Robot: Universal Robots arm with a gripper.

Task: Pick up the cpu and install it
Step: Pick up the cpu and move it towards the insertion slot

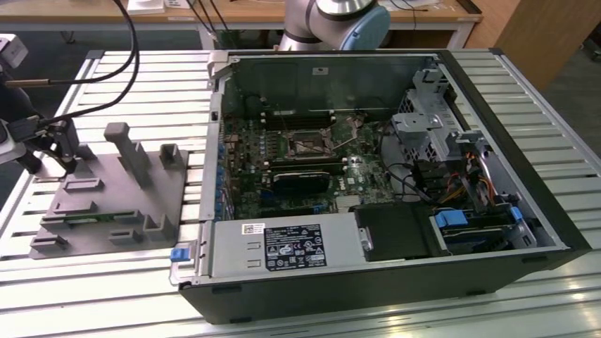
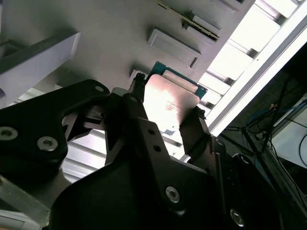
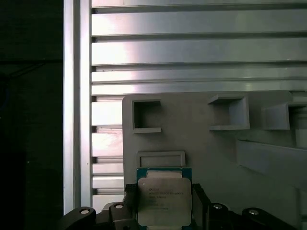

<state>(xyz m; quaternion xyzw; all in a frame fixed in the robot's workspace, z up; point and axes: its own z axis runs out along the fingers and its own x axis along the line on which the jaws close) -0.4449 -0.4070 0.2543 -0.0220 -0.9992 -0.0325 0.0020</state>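
The cpu (image 3: 164, 203), a small square chip with a shiny metal top and a green rim, sits between my gripper's (image 3: 164, 188) two black fingers, which press on its opposite edges. The second wrist view shows the same: the cpu (image 2: 169, 101) clamped in the gripper (image 2: 168, 98), slightly above the grey plastic tray (image 2: 120, 33). In the exterior view the gripper (image 1: 49, 160) hangs over the far corner of the tray (image 1: 103, 211) at the exterior view's left. The black socket frame (image 1: 308, 146) lies on the motherboard inside the open computer case (image 1: 395, 282).
The tray carries several upright grey posts (image 1: 127, 151) and pockets, with a green memory stick (image 1: 89, 218) lying in it. Black cables (image 1: 112, 77) run from the arm across the slatted aluminium table (image 1: 94, 289). A power supply (image 1: 281, 246) and drive cage (image 1: 418, 127) crowd the case.
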